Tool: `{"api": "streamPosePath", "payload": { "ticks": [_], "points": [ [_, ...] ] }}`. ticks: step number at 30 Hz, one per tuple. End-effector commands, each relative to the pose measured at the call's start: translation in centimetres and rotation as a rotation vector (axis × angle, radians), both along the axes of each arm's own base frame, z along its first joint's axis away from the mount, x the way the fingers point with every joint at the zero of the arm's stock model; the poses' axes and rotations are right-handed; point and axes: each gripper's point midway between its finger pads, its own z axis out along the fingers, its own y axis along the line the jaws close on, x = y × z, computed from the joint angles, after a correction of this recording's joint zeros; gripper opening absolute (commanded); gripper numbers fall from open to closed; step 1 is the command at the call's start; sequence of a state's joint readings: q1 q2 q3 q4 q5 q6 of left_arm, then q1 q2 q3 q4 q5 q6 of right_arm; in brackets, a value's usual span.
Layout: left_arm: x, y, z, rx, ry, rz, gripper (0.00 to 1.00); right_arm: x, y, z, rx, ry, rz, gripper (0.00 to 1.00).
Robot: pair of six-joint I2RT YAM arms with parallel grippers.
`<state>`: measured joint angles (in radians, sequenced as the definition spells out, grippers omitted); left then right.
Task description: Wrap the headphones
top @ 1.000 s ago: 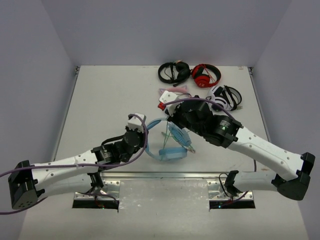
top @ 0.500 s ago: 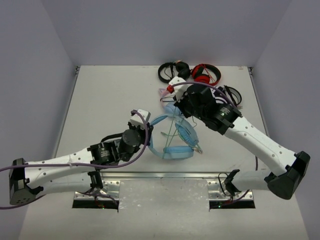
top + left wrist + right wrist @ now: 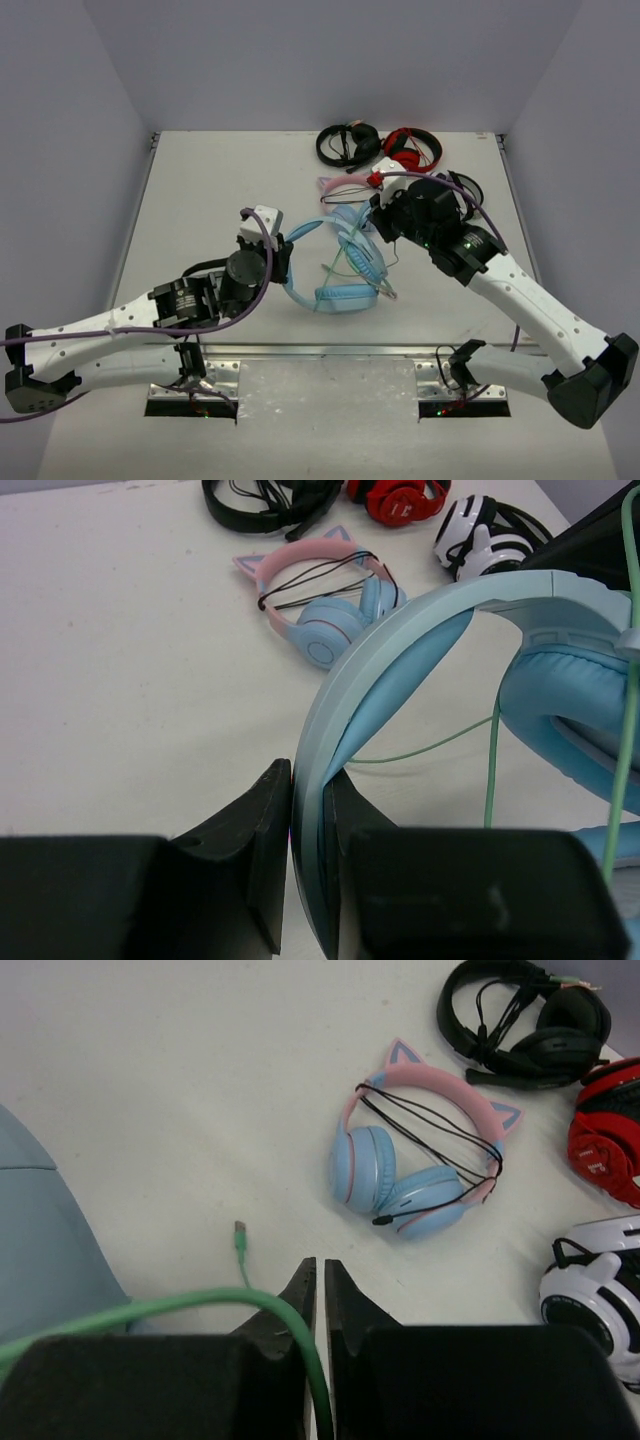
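The left gripper [image 3: 305,780] has its jaws closed hard on the wide band of the headphones [image 3: 400,630], pinching it edge-on near its middle. This grip seems meant to anchor the set so it does not slide while the wire is led round it. The headphones are held above the middle of the table [image 3: 200,200], between the two arms and toward the near edge. Their band arches away from the left fingers to the padded cups on the right. The thin green cable [image 3: 490,780] trails loosely across the space inside the band. In the top view a few strands cross the cups, but I cannot tell whether any makes a full turn. To the right, the right gripper [image 3: 320,1270] is all but shut, with the cable running between its jaws and the plug [image 3: 240,1230] free just beyond the fingertips. Holding it short of the plug probably keeps the line controllable for winding. Past it, the cat-ear headphones [image 3: 420,1160] and the black [image 3: 520,1020], red [image 3: 610,1130] and white-and-black [image 3: 600,1300] sets lie apart toward the back of the table.
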<state>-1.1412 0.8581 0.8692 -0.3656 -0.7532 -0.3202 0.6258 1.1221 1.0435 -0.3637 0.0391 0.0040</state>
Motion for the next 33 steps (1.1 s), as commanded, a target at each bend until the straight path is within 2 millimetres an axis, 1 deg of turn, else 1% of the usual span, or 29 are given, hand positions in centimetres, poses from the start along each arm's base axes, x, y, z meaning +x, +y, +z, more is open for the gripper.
{"api": "streamPosePath", "payload": {
  "ticks": [1,2,3,4,5,6,7,8,9,10,11,12,13,14,15,17,18,20,21,22,23,24,25,26,29,30,31,32,33],
  "points": [
    [-0.9,-0.7,5.8,-0.209,-0.024,-0.021,0.00,0.7,0.6,3.2,0.171,-0.095,-0.018,0.10],
    [-1.1,-0.8,6.5,-0.229,-0.032,-0.040,0.00,-0.1,1.5,3.6,0.219,-0.102,0.036,0.16],
    [-1.3,-1.0,7.2,-0.243,-0.036,-0.059,0.00,-0.3,1.8,3.7,0.242,-0.103,0.048,0.22],
    [-1.6,-1.4,8.3,-0.272,-0.043,-0.094,0.00,-0.4,2.1,4.4,0.275,-0.126,0.061,0.34],
    [-1.8,-1.5,9.2,-0.289,-0.057,-0.109,0.00,-1.0,2.5,4.8,0.310,-0.131,0.091,0.36],
    [-1.9,-1.6,9.9,-0.303,-0.064,-0.122,0.00,-1.1,2.7,4.0,0.321,-0.121,0.096,0.37],
    [-2.2,-1.9,10.5,-0.319,-0.067,-0.147,0.00,-1.0,3.0,4.7,0.357,-0.153,0.108,0.40],
    [-2.4,-1.7,12.1,-0.353,-0.084,-0.157,0.00,-1.1,3.3,3.5,0.369,-0.130,0.113,0.40],
    [-2.6,-1.7,13.0,-0.370,-0.091,-0.167,0.00,-1.3,3.8,3.2,0.389,-0.122,0.140,0.40],
    [-2.8,-1.9,13.7,-0.385,-0.094,-0.187,0.00,-1.0,4.4,3.6,0.423,-0.141,0.155,0.38],
    [-3.1,-1.5,15.4,-0.426,-0.104,-0.192,0.00,-1.0,4.8,3.0,0.452,-0.115,0.161,0.38],
    [-3.2,-1.3,16.1,-0.443,-0.110,-0.192,0.00,-0.7,5.4,1.2,0.454,-0.075,0.164,0.38],
    [-3.5,-1.1,17.7,-0.478,-0.128,-0.206,0.00,-0.6,6.2,0.2,0.487,-0.059,0.181,0.37],
    [-3.5,-1.1,17.7,-0.480,-0.126,-0.206,0.00,-0.5,6.5,1.4,0.513,-0.100,0.204,0.36],
    [-3.7,-0.8,19.1,-0.508,-0.138,-0.207,0.00,-0.2,7.0,0.5,0.553,-0.088,0.207,0.35],
    [-3.7,-0.7,20.3,-0.523,-0.142,-0.207,0.00,0.1,7.9,-0.2,0.596,-0.052,0.213,0.32],
    [-3.8,-0.2,21.6,-0.548,-0.155,-0.196,0.00,0.8,8.5,-1.7,0.596,-0.011,0.206,0.29],
    [-3.5,-0.2,22.3,-0.555,-0.152,-0.181,0.00,1.3,9.7,-1.6,0.650,0.014,0.227,0.27],
    [-3.5,-0.1,22.8,-0.563,-0.154,-0.178,0.00,1.5,10.2,-1.9,0.664,0.028,0.233,0.26],
    [-3.7,0.0,23.8,-0.584,-0.159,-0.183,0.00,1.7,11.1,-2.6,0.682,0.050,0.269,0.27],
    [-3.7,0.1,23.9,-0.587,-0.155,-0.176,0.00,1.6,11.8,-2.5,0.714,0.078,0.284,0.28],
    [-3.5,0.4,24.2,-0.594,-0.156,-0.161,0.00,1.5,12.3,-2.9,0.726,0.091,0.301,0.31],
    [-3.5,0.7,24.6,-0.599,-0.158,-0.150,0.00,1.7,12.8,-3.2,0.741,0.087,0.310,0.40],
    [-3.4,0.9,24.7,-0.606,-0.156,-0.139,0.00,1.4,13.0,-3.6,0.749,0.096,0.316,0.42],
    [-3.1,1.5,24.7,-0.606,-0.154,-0.101,0.00,0.8,13.7,-4.0,0.775,0.117,0.355,0.43],
    [-2.8,1.9,24.5,-0.602,-0.152,-0.071,0.00,0.5,13.9,-3.7,0.787,0.118,0.375,0.44],
    [-2.6,2.1,24.3,-0.596,-0.151,-0.056,0.00,0.0,13.7,-3.8,0.787,0.121,0.384,0.45],
    [-2.5,2.2,24.1,-0.588,-0.147,-0.043,0.00,-0.1,13.6,-3.7,0.789,0.113,0.365,0.47],
    [-2.3,2.2,23.8,-0.577,-0.143,-0.030,0.00,0.0,13.1,-3.9,0.783,0.112,0.333,0.52]
  ]
}}
